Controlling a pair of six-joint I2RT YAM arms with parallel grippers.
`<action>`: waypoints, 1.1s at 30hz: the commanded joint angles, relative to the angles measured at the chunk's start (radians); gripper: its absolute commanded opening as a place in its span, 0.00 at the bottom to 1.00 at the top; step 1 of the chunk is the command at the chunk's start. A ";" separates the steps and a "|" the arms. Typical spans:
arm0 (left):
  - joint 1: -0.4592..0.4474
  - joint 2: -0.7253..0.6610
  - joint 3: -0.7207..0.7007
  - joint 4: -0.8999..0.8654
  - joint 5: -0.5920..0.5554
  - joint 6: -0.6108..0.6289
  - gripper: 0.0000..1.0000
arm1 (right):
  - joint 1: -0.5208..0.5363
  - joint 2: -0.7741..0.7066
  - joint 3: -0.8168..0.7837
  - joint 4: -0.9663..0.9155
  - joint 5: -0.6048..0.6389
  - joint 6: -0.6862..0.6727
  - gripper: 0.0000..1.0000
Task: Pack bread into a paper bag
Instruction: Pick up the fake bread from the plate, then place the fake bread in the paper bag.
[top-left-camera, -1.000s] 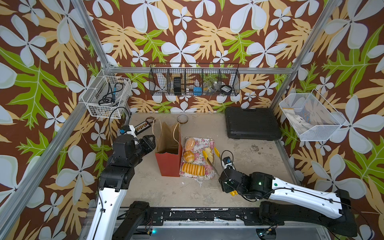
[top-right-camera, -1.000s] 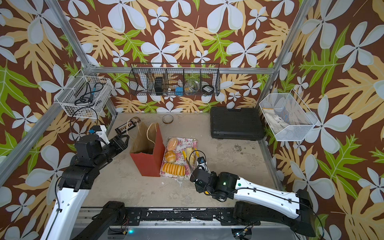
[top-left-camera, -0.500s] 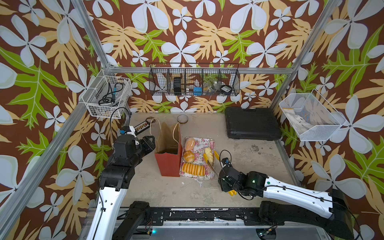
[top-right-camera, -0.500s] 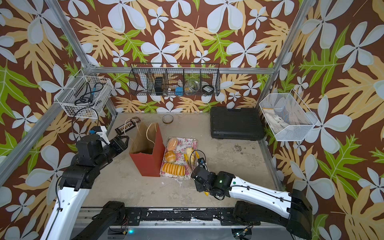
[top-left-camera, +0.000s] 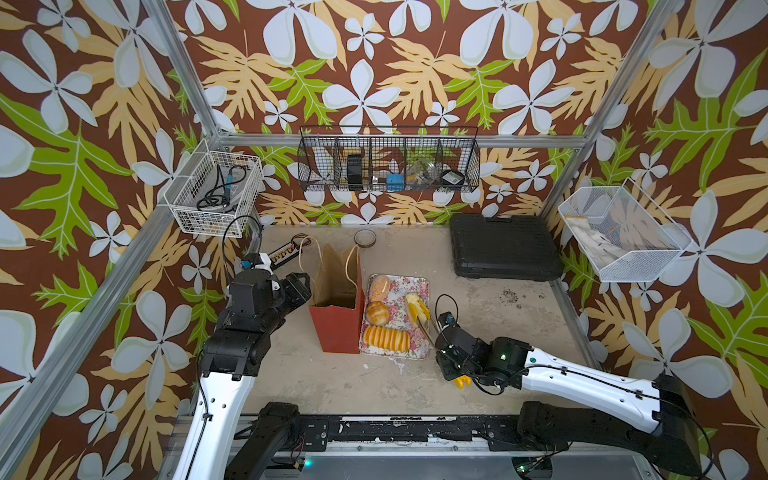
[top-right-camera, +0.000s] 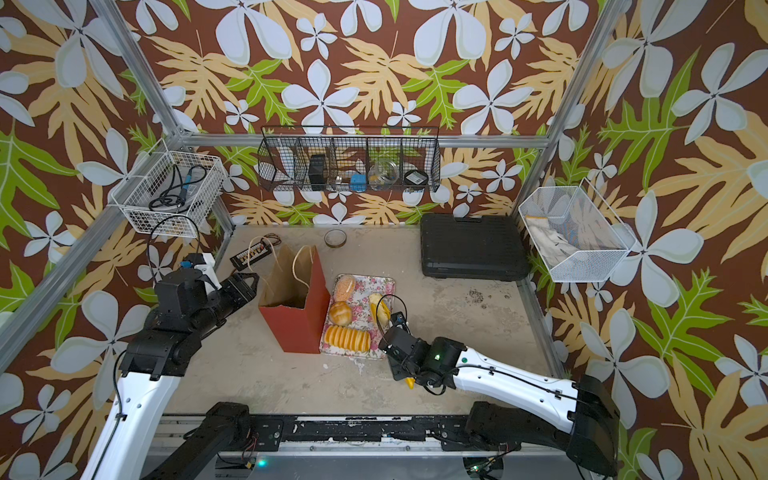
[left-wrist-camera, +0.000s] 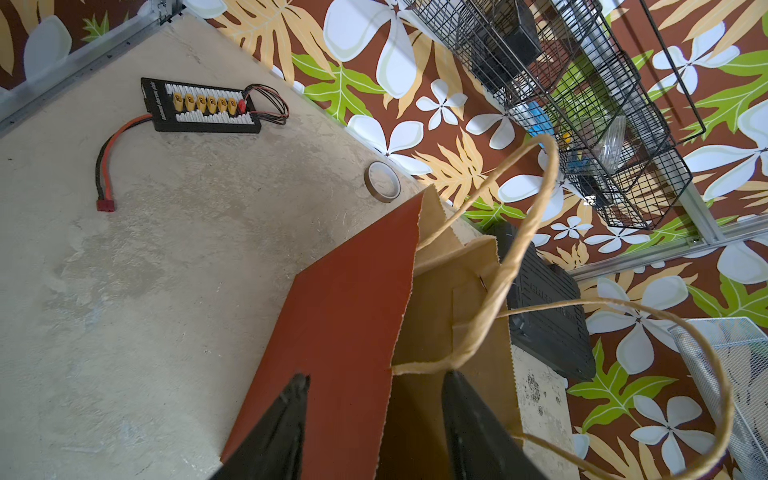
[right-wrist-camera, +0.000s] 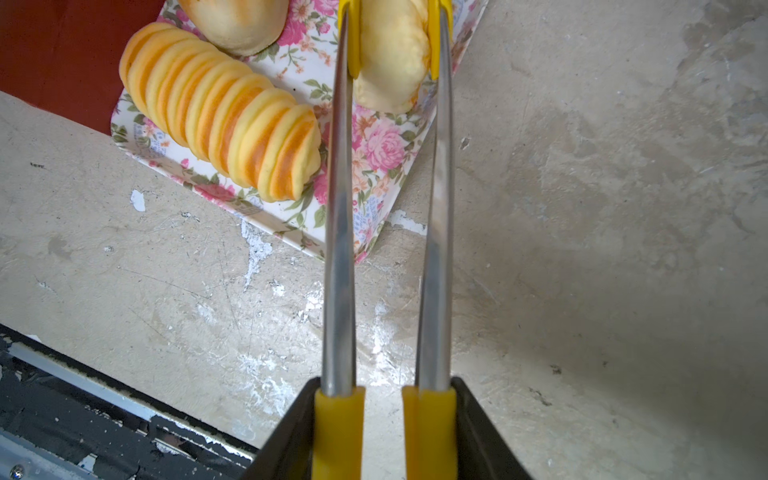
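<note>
The paper bag (top-left-camera: 338, 328) (top-right-camera: 297, 328) stands upright and open-mouthed just left of the floral tray (top-left-camera: 420, 282). My left gripper (top-left-camera: 305, 282) (left-wrist-camera: 374, 378) is open and is held just left of the bag, beside its rim. On the tray lie a long ridged loaf (top-left-camera: 386, 338) (right-wrist-camera: 220, 124), a round bun (top-left-camera: 377, 311) and a seeded bun (top-left-camera: 380, 286). My right gripper (top-left-camera: 441, 334) (right-wrist-camera: 382, 386) is shut on the yellow-handled tongs (right-wrist-camera: 340, 249), whose tips pinch a small pale roll (right-wrist-camera: 390, 62) (top-left-camera: 413, 305) on the tray.
A black case (top-left-camera: 505, 247) lies at the back right. A tape roll (top-left-camera: 365, 237) and a connector board (top-left-camera: 284, 252) with wires lie behind the bag. Wire baskets hang on the left, back and right walls.
My right gripper has squeezed the tongs together, so their tips now clamp the small roll. It has also edged closer to the tray. The left gripper and bag have not moved.
</note>
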 joint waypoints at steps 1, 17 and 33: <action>0.000 -0.001 0.001 0.008 -0.008 0.008 0.56 | 0.000 -0.020 0.077 -0.048 0.055 -0.018 0.06; 0.000 0.015 -0.069 0.076 -0.055 -0.011 0.56 | 0.239 0.097 0.876 -0.275 0.252 -0.206 0.06; 0.000 -0.034 0.075 -0.029 -0.109 0.016 0.56 | 0.414 0.265 0.931 -0.183 0.233 -0.262 0.10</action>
